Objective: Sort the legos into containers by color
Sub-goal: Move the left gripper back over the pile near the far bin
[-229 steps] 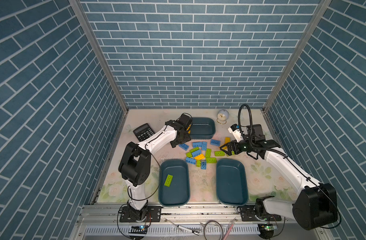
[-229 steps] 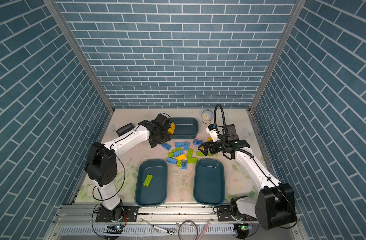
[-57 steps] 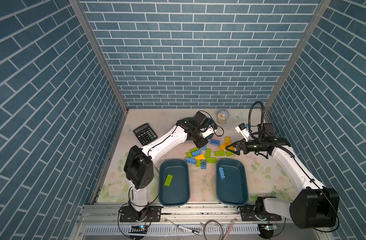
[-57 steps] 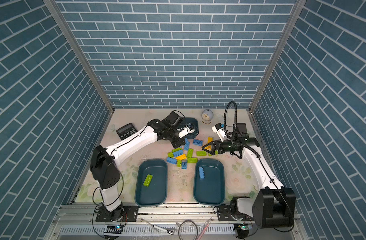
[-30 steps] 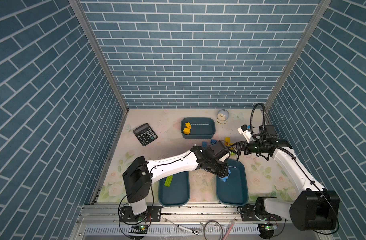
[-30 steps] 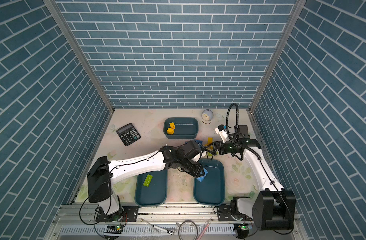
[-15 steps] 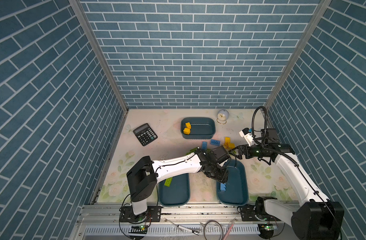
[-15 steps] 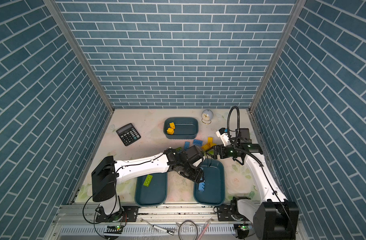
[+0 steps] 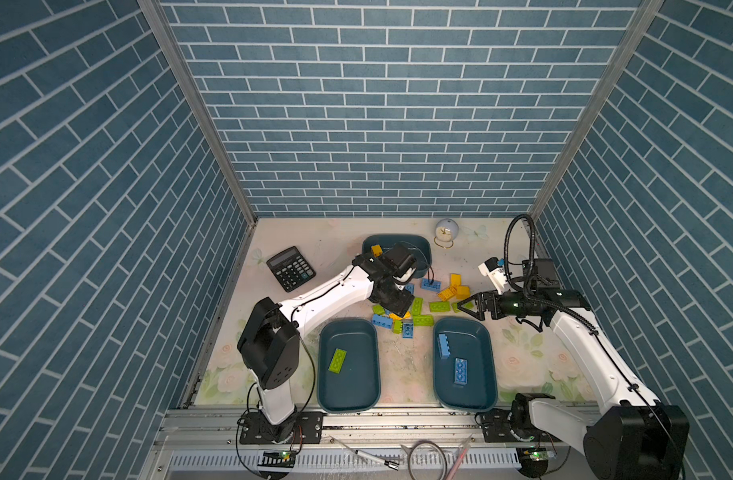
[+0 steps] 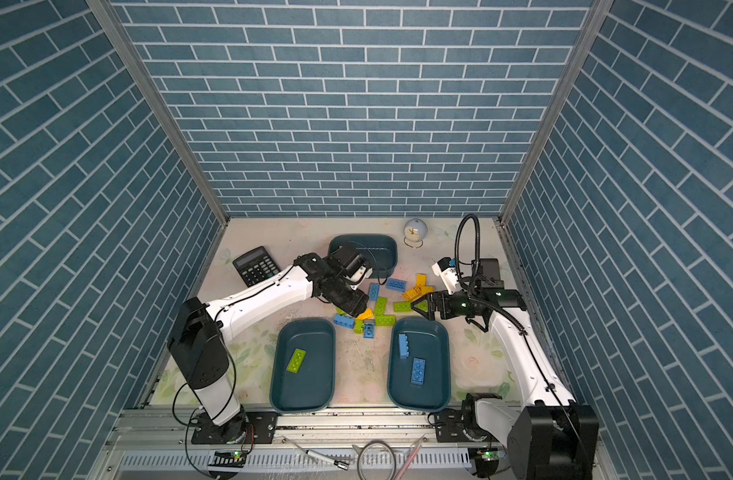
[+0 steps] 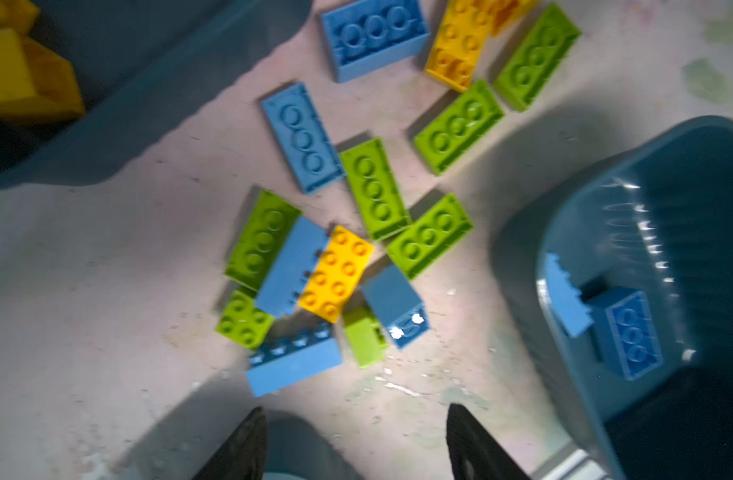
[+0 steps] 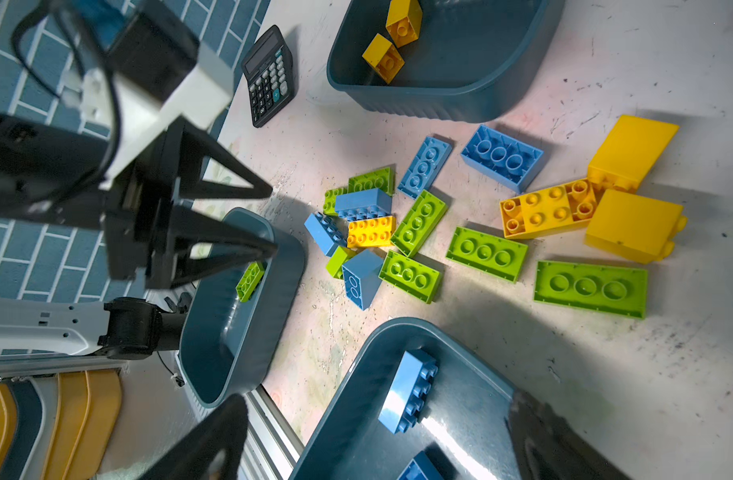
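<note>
Nearest the rail, two tubs sit side by side on the table [image 9: 398, 374]. The left tub [image 9: 356, 390] holds one green lego [image 9: 338, 360]. The right tub [image 9: 479, 390] holds two blue legos [image 9: 461, 371], one flat and one on its side.

The left arm [image 9: 335, 291] rises from its base at the rail and folds at the elbow beside the left tub. Its white forearm stretches out over the table, with the wrist bent down at the pile [image 9: 423, 320]. The left fingers [image 11: 244, 449] hang spread apart just beside the pile, with nothing between them.

The right arm [image 9: 585, 357] slants up and back from its base, then bends so the forearm lies level, aimed toward the middle. The right fingers [image 12: 215, 440] stand wide apart and empty, above the far rim of the right tub.

The pile lies loose on the table between the three tubs. It is a mix of green, blue and yellow legos, several touching and a few tipped on their sides. More yellow legos [image 9: 456, 278] lie just beyond the right fingers.

Farthest back, the third tub [image 9: 426, 259] holds two yellow legos [image 12: 383, 58]. In both top views the left arm's wrist covers part of this tub. A calculator [image 9: 290, 269] lies to its left.
</note>
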You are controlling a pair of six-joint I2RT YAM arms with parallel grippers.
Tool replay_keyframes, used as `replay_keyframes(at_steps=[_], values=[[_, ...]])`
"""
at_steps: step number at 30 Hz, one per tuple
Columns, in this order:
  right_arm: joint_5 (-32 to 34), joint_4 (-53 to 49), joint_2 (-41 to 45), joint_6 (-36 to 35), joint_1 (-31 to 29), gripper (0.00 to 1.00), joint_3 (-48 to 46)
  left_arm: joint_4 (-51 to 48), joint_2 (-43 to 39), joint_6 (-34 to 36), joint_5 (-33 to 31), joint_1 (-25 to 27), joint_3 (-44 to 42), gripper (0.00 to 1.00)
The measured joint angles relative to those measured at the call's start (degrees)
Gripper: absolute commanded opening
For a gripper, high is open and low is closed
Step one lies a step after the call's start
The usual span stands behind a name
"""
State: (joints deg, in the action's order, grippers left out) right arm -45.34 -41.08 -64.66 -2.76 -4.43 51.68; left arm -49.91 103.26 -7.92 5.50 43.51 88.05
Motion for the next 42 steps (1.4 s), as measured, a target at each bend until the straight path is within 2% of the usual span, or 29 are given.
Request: replay_keyframes(at_steps=[9,18,26,38,42], values=[[-0.8,0.4,-2.3,0.0,0.0,0.97,0.0,1.4,11.1,11.2,-3.4,-6.3,5.4,0.66],[-1.4,0.9,-4.2,0.0,0.0,0.97,0.1,3.1,18.2,16.5,-3.8,-7.1,8.2,0.64],[-1.5,1.0,-5.0,0.0,0.0,0.97,0.1,3.9,20.5,17.9,-4.7,-7.1,8.5,0.62],[-1.4,1.2,-5.0,0.0,0.0,0.97,0.1,4.8,20.5,20.3,-13.2,-7.6,8.8,0.61],[-1.4,1.2,-5.0,0.0,0.0,0.97,0.1,4.8,20.3,20.4,-12.3,-8.1,9.0,0.63]])
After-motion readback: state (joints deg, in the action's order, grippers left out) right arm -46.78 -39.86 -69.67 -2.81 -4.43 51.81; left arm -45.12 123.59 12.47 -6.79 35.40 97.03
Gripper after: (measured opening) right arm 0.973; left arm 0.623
